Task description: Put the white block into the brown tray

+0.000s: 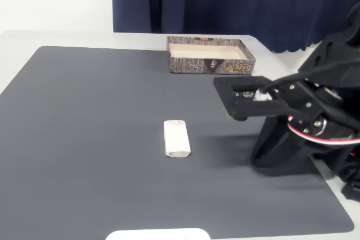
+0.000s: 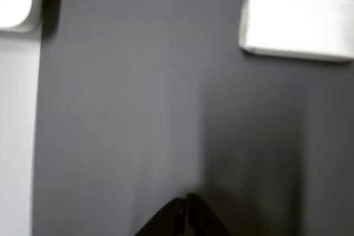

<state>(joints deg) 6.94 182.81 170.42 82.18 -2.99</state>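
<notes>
so far the white block (image 1: 176, 138) is seen flat on the grey mat (image 1: 84, 139), untouched; the brown tray (image 1: 210, 66) sits at the back, just right of centre. the gripper (image 1: 236, 96), apparently clenched and empty, must be opened and lowered.

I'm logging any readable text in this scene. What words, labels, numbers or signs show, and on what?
Brown tray, front wall: gold printed marks right of centre, too small and blurred to read.
Same wall, centre: a dark diamond-shaped label with pale marks, unreadable.
White block: no markings seen.
No other text is legible.
</notes>
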